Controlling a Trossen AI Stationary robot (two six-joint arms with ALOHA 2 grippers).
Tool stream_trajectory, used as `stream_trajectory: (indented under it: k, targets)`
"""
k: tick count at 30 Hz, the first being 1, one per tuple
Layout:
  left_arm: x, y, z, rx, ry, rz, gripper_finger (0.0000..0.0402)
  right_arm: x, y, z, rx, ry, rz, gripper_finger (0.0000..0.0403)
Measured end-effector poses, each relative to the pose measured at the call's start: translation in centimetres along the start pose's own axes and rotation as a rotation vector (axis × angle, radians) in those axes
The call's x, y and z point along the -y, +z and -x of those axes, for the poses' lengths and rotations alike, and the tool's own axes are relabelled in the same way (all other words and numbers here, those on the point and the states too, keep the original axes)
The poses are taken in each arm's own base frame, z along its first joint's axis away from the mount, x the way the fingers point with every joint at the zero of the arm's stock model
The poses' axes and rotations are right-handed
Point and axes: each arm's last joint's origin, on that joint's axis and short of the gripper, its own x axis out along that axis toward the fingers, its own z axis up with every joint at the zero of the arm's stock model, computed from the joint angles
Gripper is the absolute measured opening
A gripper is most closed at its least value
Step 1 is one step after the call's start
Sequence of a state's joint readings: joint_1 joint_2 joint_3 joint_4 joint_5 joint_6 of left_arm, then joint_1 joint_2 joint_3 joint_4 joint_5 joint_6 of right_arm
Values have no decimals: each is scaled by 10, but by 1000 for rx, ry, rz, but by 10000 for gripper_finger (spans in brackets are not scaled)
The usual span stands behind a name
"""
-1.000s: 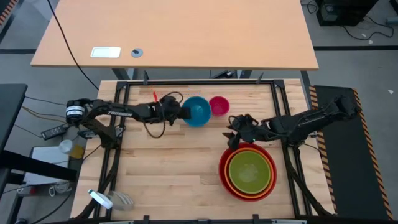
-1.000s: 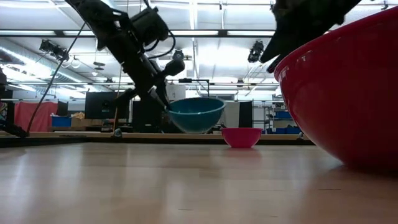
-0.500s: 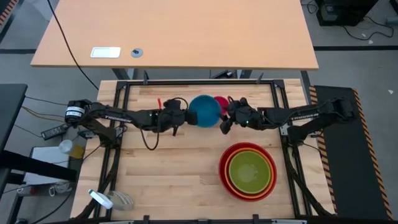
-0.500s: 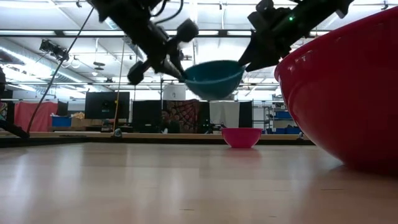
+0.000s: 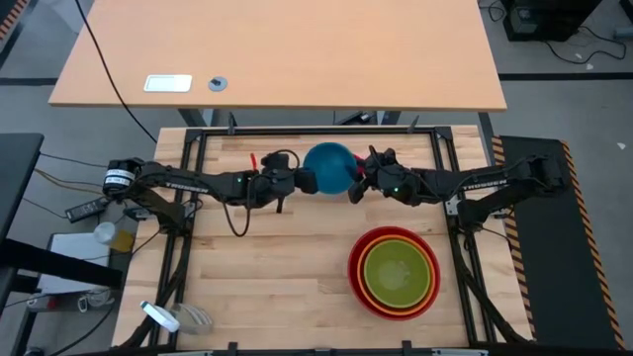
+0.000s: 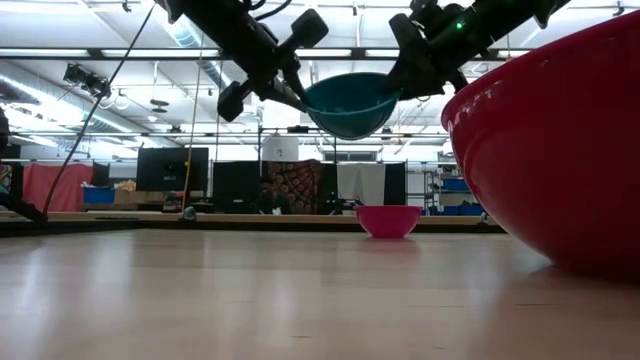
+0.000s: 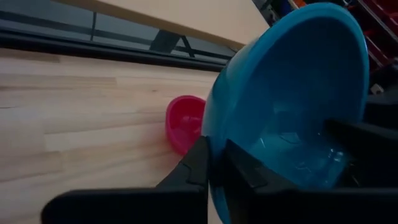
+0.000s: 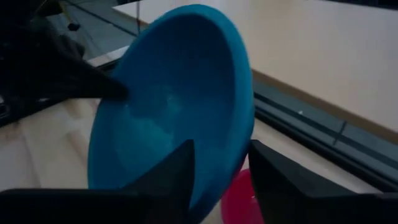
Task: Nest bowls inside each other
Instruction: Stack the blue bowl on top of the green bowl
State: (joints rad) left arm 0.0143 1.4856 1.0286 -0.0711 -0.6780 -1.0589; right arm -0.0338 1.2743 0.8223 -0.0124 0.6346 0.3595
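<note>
Left gripper (image 5: 305, 180) is clamped on the rim of the blue bowl (image 5: 330, 168), holding it in the air above the back of the desk (image 5: 287, 257), directly over the pink bowl (image 6: 388, 220), which sits on the wood. Right gripper (image 5: 360, 184) is at the bowl's opposite rim, fingers part-spread straddling the edge; whether they pinch it yet I cannot tell. Front right on the desk: green bowl (image 5: 398, 271) nested in the orange bowl (image 5: 368, 280), inside the red bowl (image 5: 354, 287).

Handling guess: blue bowl looks like thin, light, rigid plastic, smooth and likely slippery. Only good hold is the rim, one finger inside and one outside. Held from one edge it tilts, so a second rim grip opposite steadies it. Not fragile.
</note>
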Motion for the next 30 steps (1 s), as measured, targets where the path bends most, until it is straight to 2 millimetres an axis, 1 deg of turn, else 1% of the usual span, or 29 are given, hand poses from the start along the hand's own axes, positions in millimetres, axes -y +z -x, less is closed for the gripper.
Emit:
stream_trajectory:
  k: [3, 6, 10, 15, 18, 22, 26, 28, 30]
  targets:
    - [1, 0, 0, -8, -17, 0, 44, 1, 1, 0, 11, -24, -5, 122]
    - [2, 0, 0, -14, -25, -11, 68, 1, 1, 0, 16, -38, -4, 96]
    - [4, 1, 1, -20, -47, -17, 113, 1, 1, 0, 20, -42, -6, 64]
    - [9, 1, 2, -25, -106, -79, 168, 1, 0, 0, 14, -44, -1, 35]
    - [12, 2, 3, -12, -130, -130, 195, 1, -1, 0, 0, -40, 8, 26]
    - [18, 3, 5, 7, -186, -171, 224, 3, -6, 0, -43, -50, 29, 26]
    - [23, 4, 6, -12, -255, -200, 245, 8, -11, -1, -121, -55, -13, 31]
    - [23, 4, 6, -7, -259, -210, 253, 11, -10, 3, -180, -56, -11, 31]
    - [24, 5, 7, -1, -268, -205, 259, 13, -4, 10, -220, -51, 7, 29]
